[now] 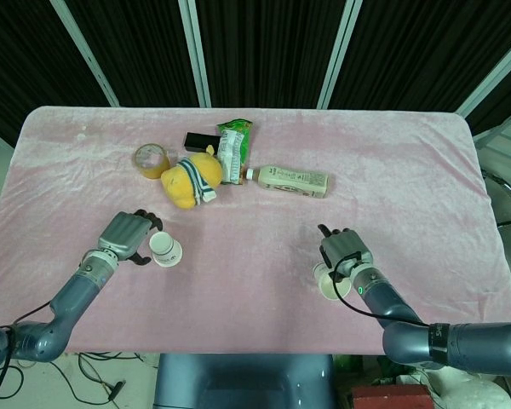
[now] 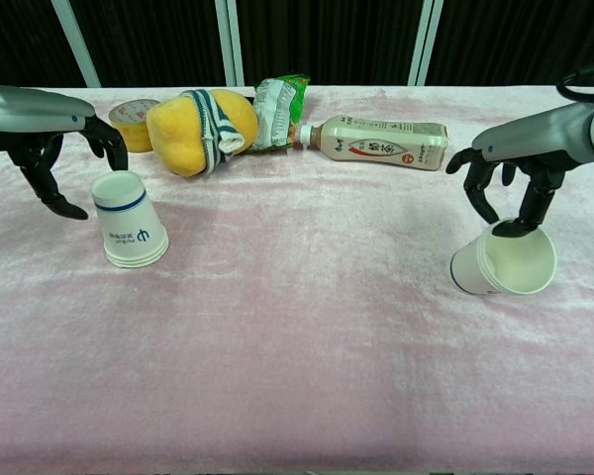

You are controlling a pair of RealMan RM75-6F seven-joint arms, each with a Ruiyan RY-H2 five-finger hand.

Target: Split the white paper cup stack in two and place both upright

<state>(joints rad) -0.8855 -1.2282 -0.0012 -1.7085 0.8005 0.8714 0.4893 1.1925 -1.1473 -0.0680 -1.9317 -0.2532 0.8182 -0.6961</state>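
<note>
My left hand [image 2: 54, 163] hangs just beside the white paper cup stack with a blue band [image 2: 131, 220], fingers spread apart and holding nothing; the stack stands on the pink velvety tablecloth [image 2: 297, 336] rim down, base up, just to the right of my fingers. In the head view that same hand [image 1: 124, 236] sits to the left of the stack [image 1: 165, 250], close by, though I cannot tell whether a fingertip brushes it.

My right hand [image 2: 505, 183] is over the second white paper cup stack [image 2: 503, 264], which is held tilted with its open mouth facing the chest camera. My fingers curl down onto its upper rim, one dipping inside and others outside, pinching the rim. From the head view the hand [image 1: 345, 252] covers only part of that stack [image 1: 330, 281].

Farther back lie a yellow plush toy [image 2: 203, 127], a roll of tape [image 2: 134, 117], a green snack packet [image 2: 275, 111] and a plastic drink bottle on its side [image 2: 376, 141].
</note>
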